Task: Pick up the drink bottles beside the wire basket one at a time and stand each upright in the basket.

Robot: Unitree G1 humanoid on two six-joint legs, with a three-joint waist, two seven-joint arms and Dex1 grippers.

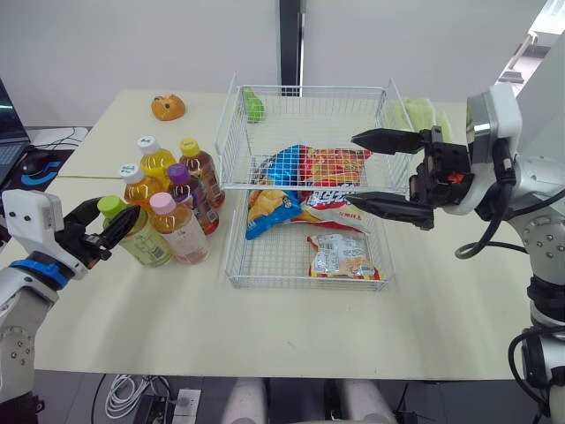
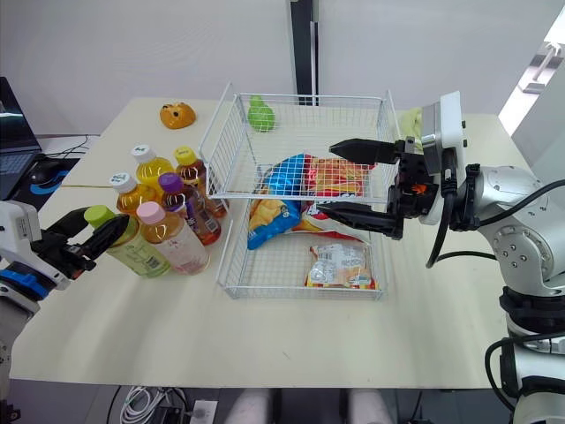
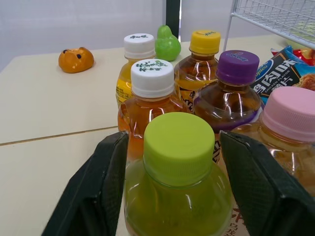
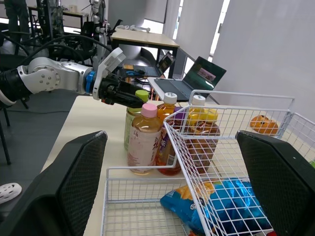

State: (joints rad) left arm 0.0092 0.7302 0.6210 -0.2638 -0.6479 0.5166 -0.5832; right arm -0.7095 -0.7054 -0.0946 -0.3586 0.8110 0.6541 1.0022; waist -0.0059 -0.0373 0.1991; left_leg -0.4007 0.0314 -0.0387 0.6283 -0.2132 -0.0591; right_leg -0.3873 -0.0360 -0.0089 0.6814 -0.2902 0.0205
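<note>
leaf-printed white cap

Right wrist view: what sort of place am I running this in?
Probably a robotics lab or office workroom: an open laptop on a desk behind, another worktable further back, and drink bottles staged beside a wire basket.

A pale cream surface stands before a plain white wall split by a dark upright post, with an open laptop off its left edge, white cables coiled on the dark floor below, and bright daylight at the far right.
</note>
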